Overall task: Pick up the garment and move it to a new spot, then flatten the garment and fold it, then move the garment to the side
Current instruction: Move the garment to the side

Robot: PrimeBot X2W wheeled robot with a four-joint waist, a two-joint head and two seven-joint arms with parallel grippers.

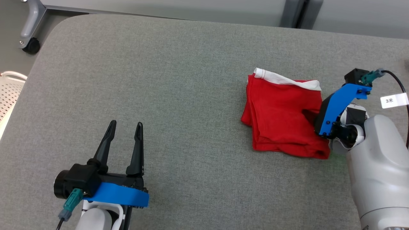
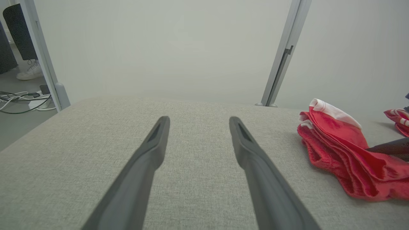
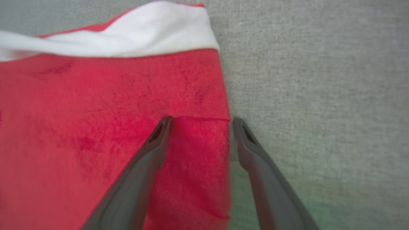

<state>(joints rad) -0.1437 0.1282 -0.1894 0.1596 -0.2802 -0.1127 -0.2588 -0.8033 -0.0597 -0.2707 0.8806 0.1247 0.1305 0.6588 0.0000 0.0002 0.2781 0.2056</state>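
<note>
Garment, red with white band, folded, at 3 o'clock on table. Right claw spread wide astride its edge, gripping nothing. Left claw wide, empty, at 7 o'clock.

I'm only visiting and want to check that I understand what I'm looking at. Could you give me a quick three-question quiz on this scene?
1. True or false: the red shorts lie folded on the grey padded table.
2. Which arm's jaws stand open astride the shorts' edge? A left; B right; C both.
3. What colour is the shorts' waistband?
Key: 1 true; 2 B; 3 white.
</note>
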